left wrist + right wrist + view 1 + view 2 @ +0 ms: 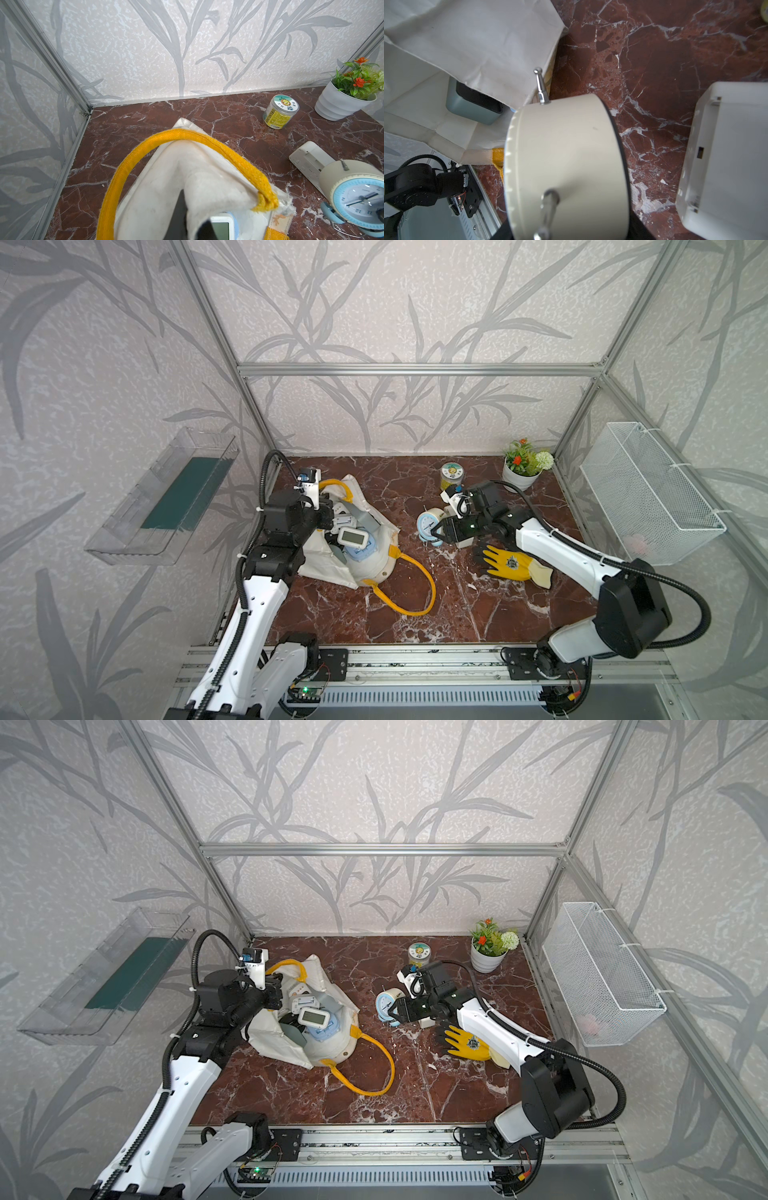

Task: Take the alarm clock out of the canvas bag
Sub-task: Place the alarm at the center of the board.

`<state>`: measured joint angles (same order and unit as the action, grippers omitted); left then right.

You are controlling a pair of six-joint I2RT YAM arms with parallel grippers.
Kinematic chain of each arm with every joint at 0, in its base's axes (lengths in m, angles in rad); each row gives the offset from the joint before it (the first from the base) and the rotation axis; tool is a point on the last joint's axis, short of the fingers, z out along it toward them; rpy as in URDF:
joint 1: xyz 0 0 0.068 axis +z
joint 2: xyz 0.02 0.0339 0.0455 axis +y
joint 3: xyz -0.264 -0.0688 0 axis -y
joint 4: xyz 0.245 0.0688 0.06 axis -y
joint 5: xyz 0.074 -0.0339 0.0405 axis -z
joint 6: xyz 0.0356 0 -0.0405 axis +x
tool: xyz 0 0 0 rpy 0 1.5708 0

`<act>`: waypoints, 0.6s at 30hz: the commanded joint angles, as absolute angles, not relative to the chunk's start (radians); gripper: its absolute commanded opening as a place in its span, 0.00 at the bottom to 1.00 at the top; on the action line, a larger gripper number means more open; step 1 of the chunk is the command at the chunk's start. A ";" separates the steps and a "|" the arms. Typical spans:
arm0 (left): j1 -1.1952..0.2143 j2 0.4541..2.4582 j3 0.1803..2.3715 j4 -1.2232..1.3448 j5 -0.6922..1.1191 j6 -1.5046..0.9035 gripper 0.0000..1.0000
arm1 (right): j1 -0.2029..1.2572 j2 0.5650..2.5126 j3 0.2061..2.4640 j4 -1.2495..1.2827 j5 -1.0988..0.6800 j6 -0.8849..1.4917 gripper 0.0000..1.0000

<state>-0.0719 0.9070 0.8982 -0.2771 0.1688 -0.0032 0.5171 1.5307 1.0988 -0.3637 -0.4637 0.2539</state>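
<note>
**Round clock outside bag, grasped by right hand**

The left hand (326, 517) is clenched on the rim of the bag (328, 568) beside one yellow handle (187, 135). The left wrist view shows canvas pinched between its fingers. The bag lies slumped on the left of the bench (478, 614), mouth open toward the centre. A digital clock (352, 537) with a grey screen lies in the mouth on top of other items. Just right of the bag, outside it, is the round clock (427, 526), with a cream body and blue face. The right hand (435, 531) grasps it, one finger on either side. Whether its feet touch the bench cannot be told. A white clock (724, 158) lies just beside it. A glove (509, 562) lies nearer the front, and a jar (451, 475) and plant (523, 468) stand at the rear right
</note>
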 commanded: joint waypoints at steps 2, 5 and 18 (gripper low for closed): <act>-0.065 0.862 0.910 -0.196 0.164 -0.003 0.00 | 0.516 1.589 1.166 -0.412 -0.495 0.224 0.29; -0.065 0.860 0.911 -0.197 0.165 -0.003 0.00 | 0.517 1.645 1.197 -0.432 -0.501 0.209 0.30; -0.066 0.864 0.908 -0.195 0.181 -0.006 0.00 | 0.515 1.858 1.367 -0.554 -0.528 0.166 0.32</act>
<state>-0.0719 0.9028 0.8948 -0.2775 0.1696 -0.0036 0.5171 1.8385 1.3121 -0.5159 -0.4980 0.1898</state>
